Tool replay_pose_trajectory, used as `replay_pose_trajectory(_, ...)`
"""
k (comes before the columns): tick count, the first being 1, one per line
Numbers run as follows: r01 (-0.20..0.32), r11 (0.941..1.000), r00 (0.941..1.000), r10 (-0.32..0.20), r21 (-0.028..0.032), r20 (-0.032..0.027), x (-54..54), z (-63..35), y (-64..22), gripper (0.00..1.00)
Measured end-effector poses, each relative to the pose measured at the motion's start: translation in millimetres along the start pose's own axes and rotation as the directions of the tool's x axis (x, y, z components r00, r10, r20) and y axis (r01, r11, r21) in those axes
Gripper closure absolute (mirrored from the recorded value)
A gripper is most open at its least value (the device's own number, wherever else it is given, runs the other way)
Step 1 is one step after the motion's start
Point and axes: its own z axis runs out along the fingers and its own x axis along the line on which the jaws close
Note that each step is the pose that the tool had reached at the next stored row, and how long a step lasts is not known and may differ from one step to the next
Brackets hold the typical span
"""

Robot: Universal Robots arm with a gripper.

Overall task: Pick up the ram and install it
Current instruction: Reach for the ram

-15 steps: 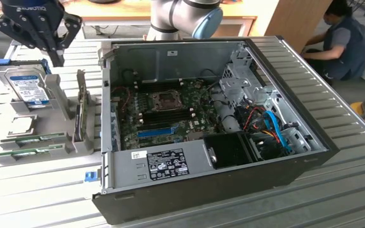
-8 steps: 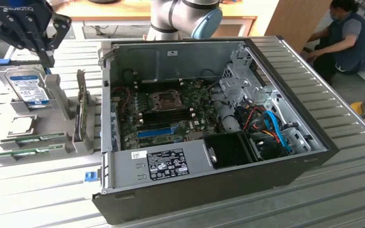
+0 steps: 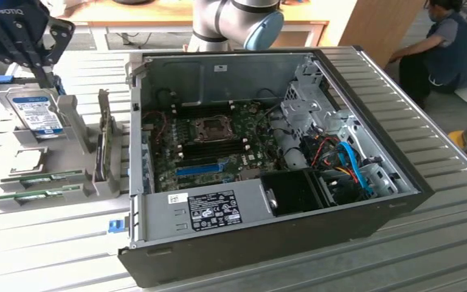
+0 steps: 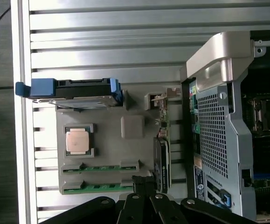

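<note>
Overhead, closed gripper, hard drive near ram

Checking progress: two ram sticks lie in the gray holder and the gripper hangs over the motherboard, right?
Not quite. The gripper hangs over the holder, by the hard drive, not over the motherboard; the exterior view shows it. The two ram sticks do lie in the holder.

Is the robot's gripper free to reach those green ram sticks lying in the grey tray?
Probably yes. The ram sticks lie uncovered in the gray tray, and the gripper hangs above it by the hard drive, shut, with nothing between.
</note>
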Motion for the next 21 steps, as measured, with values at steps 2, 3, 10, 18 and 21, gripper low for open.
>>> replay_pose_trajectory(2, 0.000, 1.0000, 1.0000, 0.000, 0.0000, -0.0006, 4.7, 0.1, -0.3, 0.89)
replay_pose_trajectory(3, 0.000, 1.0000, 1.0000, 0.000, 0.0000, -0.0007, 7.0, 0.2, -0.5, 0.89)
replay_pose_trajectory(10, 0.000, 1.0000, 1.0000, 0.000, 0.0002, -0.0028, 23.3, 0.6, -1.6, 0.89)
replay_pose_trajectory(18, 0.000, 1.0000, 1.0000, 0.000, 0.0004, -0.0055, 40.3, 1.0, -2.9, 0.89)
replay_pose_trajectory(21, 0.000, 1.0000, 1.0000, 0.000, 0.0005, -0.0064, 46.0, 1.0, -3.3, 0.89)
